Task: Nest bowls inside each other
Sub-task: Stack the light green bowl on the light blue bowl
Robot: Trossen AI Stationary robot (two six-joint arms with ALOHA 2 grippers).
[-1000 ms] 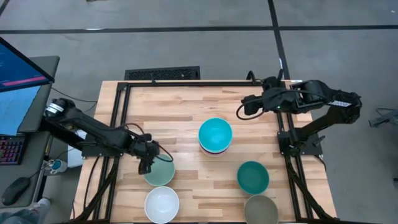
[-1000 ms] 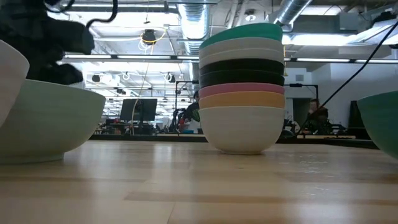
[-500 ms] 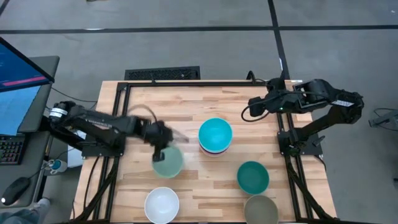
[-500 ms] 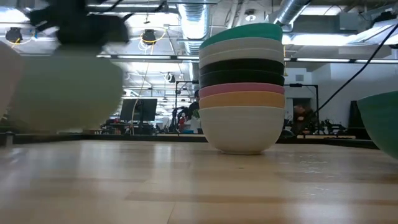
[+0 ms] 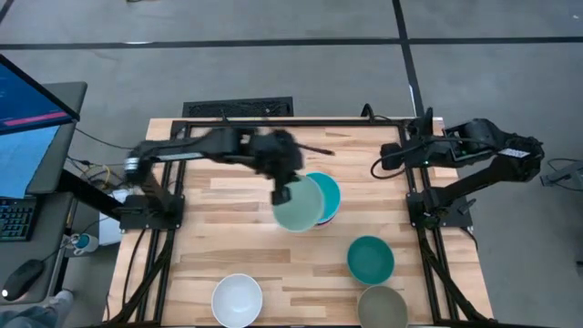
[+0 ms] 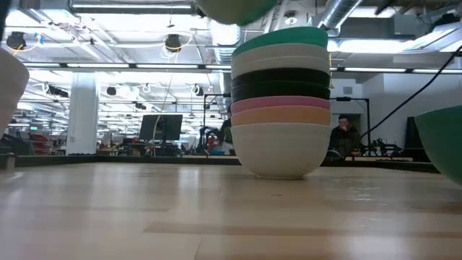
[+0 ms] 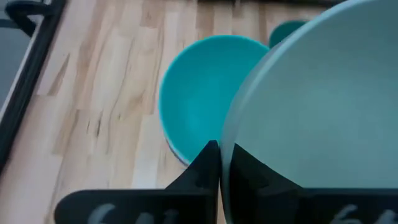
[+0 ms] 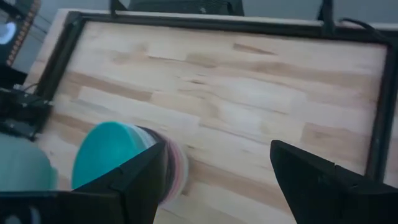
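My left gripper (image 5: 282, 189) is shut on a pale green bowl (image 5: 299, 204) in the air over the near left part of the bowl stack (image 5: 321, 197). The stack's top bowl is teal (image 7: 199, 93); in the low view the stack (image 6: 280, 101) stands base-down on the table, with the green bowl's underside (image 6: 234, 9) above it. A white bowl (image 5: 237, 298), a teal bowl (image 5: 371, 260) and a grey-olive bowl (image 5: 383, 308) sit singly near the front edge. My right gripper (image 5: 378, 164) hangs open at the far right. My left gripper pinches the pale green bowl's rim (image 7: 224, 146) on the bowl's left side. One finger (image 7: 249, 177) is inside the bowl and the other finger (image 7: 206, 167) outside. The fingers come from above, pointing down. The bowl is lifted clear, mouth up, above the stack.
A black frame (image 5: 237, 121) runs along the table's far, left and right edges. A keyboard (image 5: 239, 107) lies beyond the far edge. Bare wood (image 5: 228, 228) stretches left of the stack. Through the right wrist view the stack (image 8: 118, 155) shows at the left, partly behind the left finger.
My left gripper has shut on the pale green bowl's rim near the front left, lifted it clear of the table, and carried it up and toward the far right, over the stack. My right arm has drawn back a little toward the right edge.
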